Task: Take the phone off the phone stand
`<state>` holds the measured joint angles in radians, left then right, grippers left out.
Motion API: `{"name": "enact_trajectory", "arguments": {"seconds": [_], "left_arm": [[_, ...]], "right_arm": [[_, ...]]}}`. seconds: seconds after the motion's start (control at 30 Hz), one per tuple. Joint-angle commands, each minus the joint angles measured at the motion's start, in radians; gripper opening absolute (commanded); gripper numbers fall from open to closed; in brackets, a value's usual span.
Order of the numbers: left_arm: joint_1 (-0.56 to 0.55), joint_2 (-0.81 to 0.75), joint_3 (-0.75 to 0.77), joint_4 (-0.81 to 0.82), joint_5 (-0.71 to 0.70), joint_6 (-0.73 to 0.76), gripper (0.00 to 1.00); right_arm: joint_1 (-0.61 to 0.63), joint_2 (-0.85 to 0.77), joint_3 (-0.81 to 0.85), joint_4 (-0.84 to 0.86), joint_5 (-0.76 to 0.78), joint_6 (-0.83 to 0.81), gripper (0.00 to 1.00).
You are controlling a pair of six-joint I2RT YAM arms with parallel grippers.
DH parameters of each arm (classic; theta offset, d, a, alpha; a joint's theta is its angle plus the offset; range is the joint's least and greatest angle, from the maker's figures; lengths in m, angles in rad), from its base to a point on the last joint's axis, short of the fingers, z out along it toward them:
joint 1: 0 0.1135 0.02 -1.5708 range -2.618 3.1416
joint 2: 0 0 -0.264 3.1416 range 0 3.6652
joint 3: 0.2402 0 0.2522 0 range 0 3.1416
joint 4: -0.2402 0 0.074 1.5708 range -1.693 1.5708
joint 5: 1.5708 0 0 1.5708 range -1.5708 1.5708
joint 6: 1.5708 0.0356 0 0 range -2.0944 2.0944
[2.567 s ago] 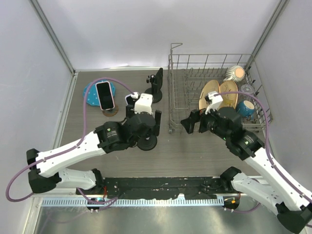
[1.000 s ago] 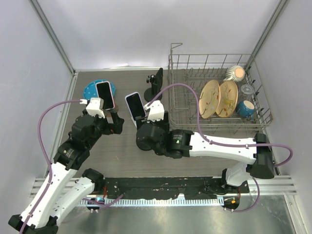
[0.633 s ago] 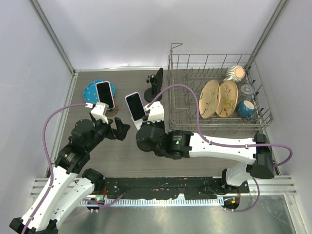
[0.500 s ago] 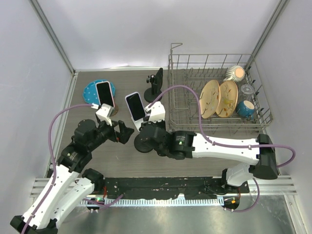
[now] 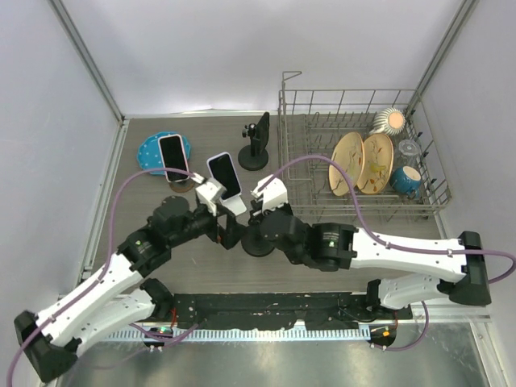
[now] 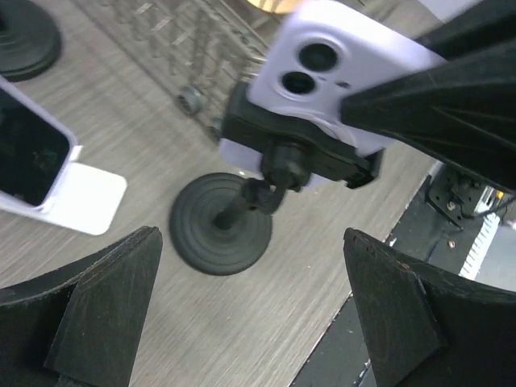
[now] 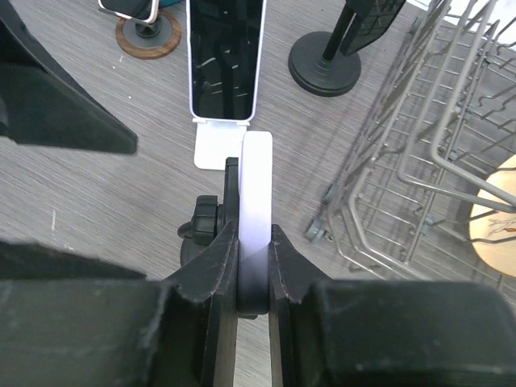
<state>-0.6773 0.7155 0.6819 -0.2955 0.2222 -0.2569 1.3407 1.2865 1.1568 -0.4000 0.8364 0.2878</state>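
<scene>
right wrist view looks along the thin edge of the phone (image 7: 257, 181), which is lilac, and the right gripper (image 7: 255, 242) is closed on it, with one finger flat against each face. the phone sits in the black clamp of its stand (image 6: 221, 226), and the round foot of the stand rests on the bench (image 5: 242, 274). in the left wrist view the back of the phone, with two lenses, is tilted above this foot. the left gripper (image 6: 250, 242) is spread fully wide and holds nothing; its fingers (image 6: 89, 314) are on either side of the stand, apart from it. just beyond, a white phone (image 7: 225, 52) leans on a white holder (image 7: 216, 149). a dish rack (image 5: 314, 153) with plates (image 5: 348, 164) is on the right.
</scene>
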Motion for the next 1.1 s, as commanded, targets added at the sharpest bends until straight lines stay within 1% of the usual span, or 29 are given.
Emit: {"name": "enact_trajectory", "arguments": {"seconds": [0.0,0.03,0.07,0.1,0.17,0.23,0.37,0.47,0.5,0.57,0.67,0.7,0.77,0.8,0.87,0.9,0.97,1.0,1.07], "left_arm": [[-0.201,0.065,0.013,0.148,-0.204,0.010,1.00],[-0.270,0.071,0.001,0.200,-0.265,0.021,1.00],[-0.290,0.070,-0.014,0.226,-0.321,0.022,1.00],[-0.301,0.067,-0.050,0.252,-0.375,0.025,1.00],[-0.303,0.050,-0.088,0.336,-0.403,0.037,1.00],[-0.303,0.055,-0.136,0.410,-0.409,0.054,1.00],[-0.303,0.105,-0.170,0.486,-0.383,0.125,0.99],[-0.304,0.143,-0.188,0.548,-0.376,0.169,0.96],[-0.303,0.153,-0.194,0.588,-0.374,0.174,0.92],[-0.304,0.166,-0.205,0.630,-0.356,0.183,0.89],[-0.304,0.193,-0.235,0.709,-0.336,0.191,0.82],[-0.303,0.206,-0.240,0.738,-0.340,0.196,0.77],[-0.304,0.219,-0.252,0.756,-0.351,0.203,0.71],[-0.304,0.225,-0.254,0.769,-0.353,0.208,0.65],[-0.303,0.242,-0.263,0.786,-0.347,0.212,0.58],[-0.304,0.246,-0.265,0.802,-0.340,0.212,0.50],[-0.304,0.254,-0.280,0.818,-0.339,0.212,0.42],[-0.303,0.252,-0.285,0.838,-0.337,0.212,0.32],[-0.304,0.248,-0.300,0.851,-0.337,0.208,0.21]], "right_arm": [[-0.001,-0.117,-0.066,0.139,0.018,-0.093,0.01],[-0.005,-0.142,-0.097,0.151,0.010,-0.093,0.01],[-0.006,-0.151,-0.107,0.162,0.004,-0.090,0.01],[-0.008,-0.159,-0.117,0.162,-0.012,-0.087,0.01],[-0.008,-0.177,-0.135,0.164,-0.028,-0.090,0.01],[-0.008,-0.181,-0.150,0.162,-0.036,-0.096,0.01],[-0.009,-0.187,-0.154,0.165,-0.033,-0.098,0.01],[-0.009,-0.184,-0.146,0.171,-0.045,-0.104,0.01],[-0.009,-0.179,-0.146,0.173,-0.046,-0.105,0.01],[-0.009,-0.176,-0.144,0.181,-0.057,-0.108,0.01],[-0.009,-0.168,-0.140,0.179,-0.069,-0.110,0.01],[-0.009,-0.167,-0.137,0.181,-0.072,-0.111,0.01],[-0.009,-0.161,-0.134,0.181,-0.080,-0.111,0.01],[-0.009,-0.161,-0.131,0.181,-0.086,-0.113,0.01],[-0.009,-0.158,-0.129,0.182,-0.092,-0.111,0.01],[-0.009,-0.154,-0.128,0.182,-0.095,-0.110,0.01],[-0.009,-0.153,-0.128,0.185,-0.095,-0.110,0.01],[-0.009,-0.151,-0.131,0.188,-0.091,-0.110,0.01],[-0.009,-0.150,-0.135,0.202,-0.083,-0.108,0.01]]}}
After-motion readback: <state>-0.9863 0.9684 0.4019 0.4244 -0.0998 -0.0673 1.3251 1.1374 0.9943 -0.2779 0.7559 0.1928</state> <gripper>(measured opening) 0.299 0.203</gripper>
